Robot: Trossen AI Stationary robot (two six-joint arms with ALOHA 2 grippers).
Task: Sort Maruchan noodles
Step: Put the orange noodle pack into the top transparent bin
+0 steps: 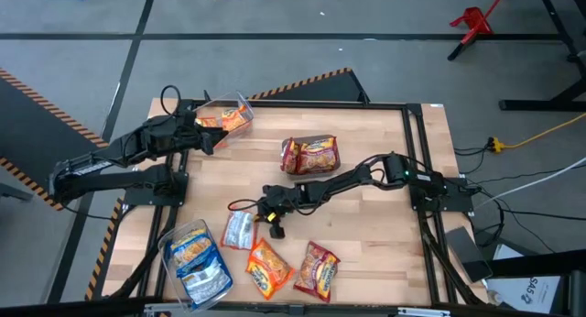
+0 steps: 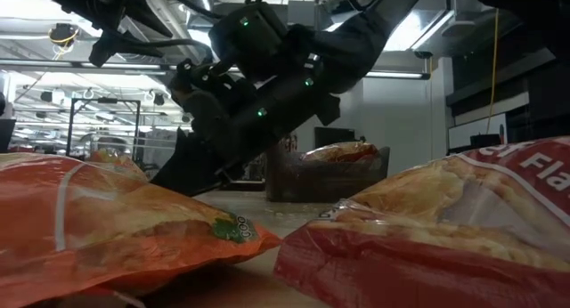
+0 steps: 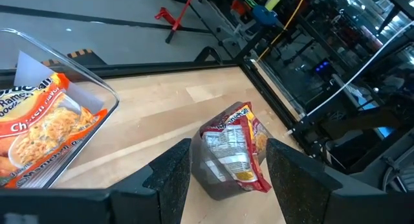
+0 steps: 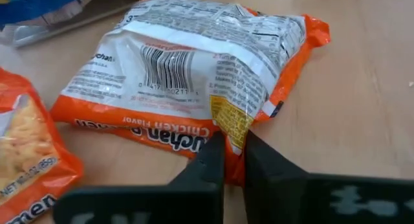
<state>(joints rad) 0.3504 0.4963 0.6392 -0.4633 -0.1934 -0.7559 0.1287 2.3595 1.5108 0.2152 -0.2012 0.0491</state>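
My right hand (image 4: 233, 160), fingers pressed together, pinches the edge of an orange noodle packet (image 4: 194, 81) lying barcode-up on the tabletop (image 1: 366, 230), toward 6 o'clock of centre. An orange packet (image 1: 269, 267) and a red packet (image 1: 317, 267) lie nearer the 6 o'clock edge. My left hand (image 3: 228, 179), fingers spread, hovers at 11 o'clock beside a clear bin (image 1: 240, 109) holding orange packets.

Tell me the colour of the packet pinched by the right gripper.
Orange edges around a white printed back with a barcode; the right wrist view shows it best.
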